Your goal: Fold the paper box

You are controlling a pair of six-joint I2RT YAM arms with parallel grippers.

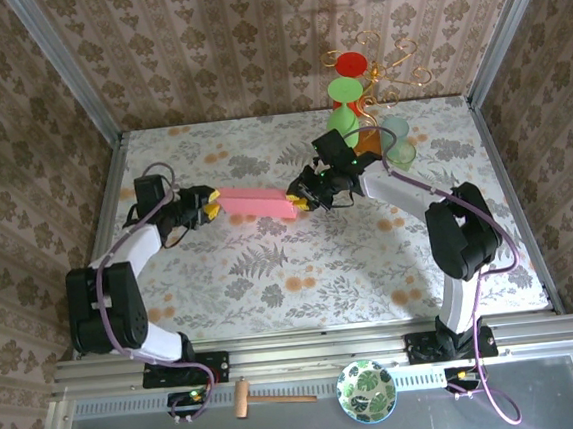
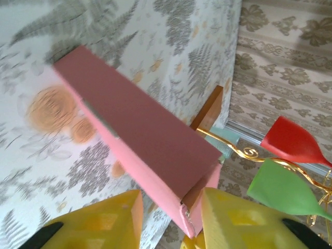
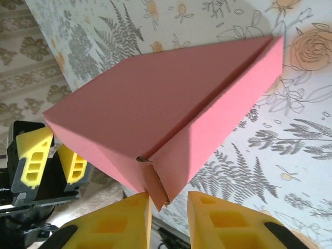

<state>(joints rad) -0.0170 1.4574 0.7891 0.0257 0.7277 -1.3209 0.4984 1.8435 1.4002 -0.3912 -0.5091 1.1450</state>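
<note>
Pink paper box [image 1: 257, 203], folded shut, at mid-worktop [image 1: 272, 276], spanning the two arms. Left gripper [image 1: 209, 207] and right gripper [image 1: 300, 195] each straddle one end corner, jaws slightly parted, not clamping it.

We're in a robot test booth: damask wallpaper panels [image 1: 251, 37] in a metal frame [image 1: 63, 65], floral-covered bench [image 1: 302, 273], aluminium rail [image 1: 318, 347] along its near edge.

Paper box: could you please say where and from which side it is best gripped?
Probably a short end of the paper box: the thin folded edge there is slim enough to pinch, while its broad faces look too wide. Approach along its long axis, from the left or right side.
</note>
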